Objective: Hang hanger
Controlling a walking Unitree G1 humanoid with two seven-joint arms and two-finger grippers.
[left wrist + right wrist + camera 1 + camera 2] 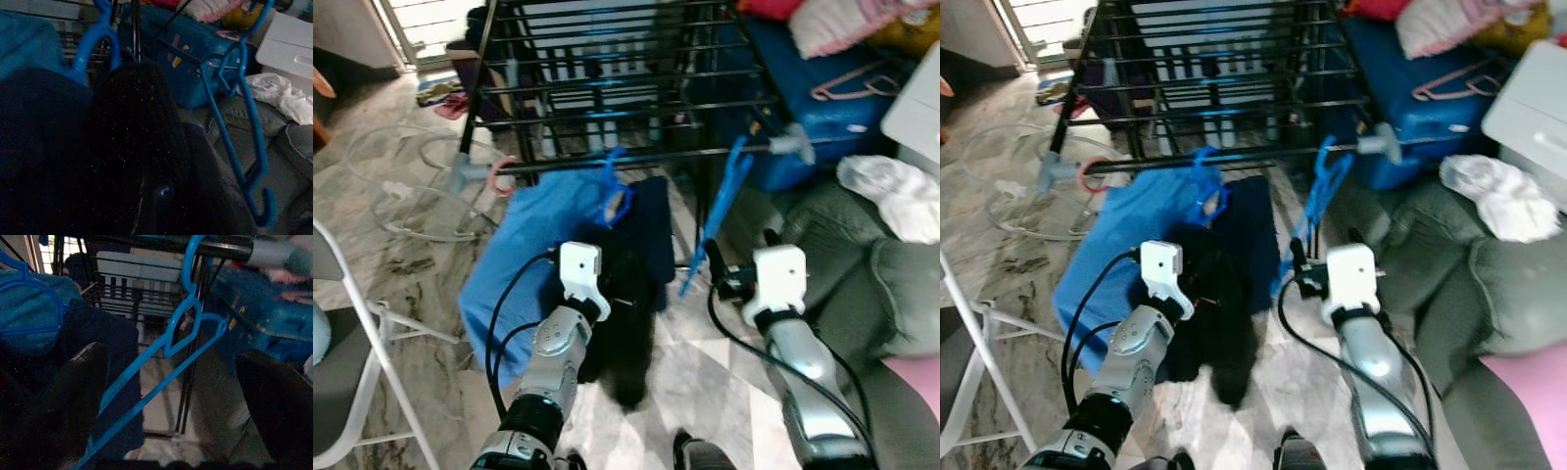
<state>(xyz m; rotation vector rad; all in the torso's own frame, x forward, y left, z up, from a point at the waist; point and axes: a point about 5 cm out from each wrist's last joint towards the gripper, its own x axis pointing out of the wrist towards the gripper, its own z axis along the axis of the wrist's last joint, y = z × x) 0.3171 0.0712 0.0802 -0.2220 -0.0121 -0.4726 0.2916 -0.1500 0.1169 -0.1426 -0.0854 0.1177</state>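
1. Right end effector [171,396] is nearest the wrist camera; its fingers [73,396] are spread wide, with the hanger [161,357] passing between them, contact not confirmed.
2. Hanger location: hook over the rail [646,159] of the rack [607,59], at 12 o'clock from the right end effector.
3. Orientation: long axis runs steeply, hook up at 1 o'clock, lower end down at 7 o'clock; it hangs tilted.
4. Step judged: hanging near complete, release phase.
5. Next move: withdraw the right end effector toward 6 o'clock, clear of the hanger.
6. Left end effector [607,294] sits against dark cloth [626,294]; finger state cannot be told.
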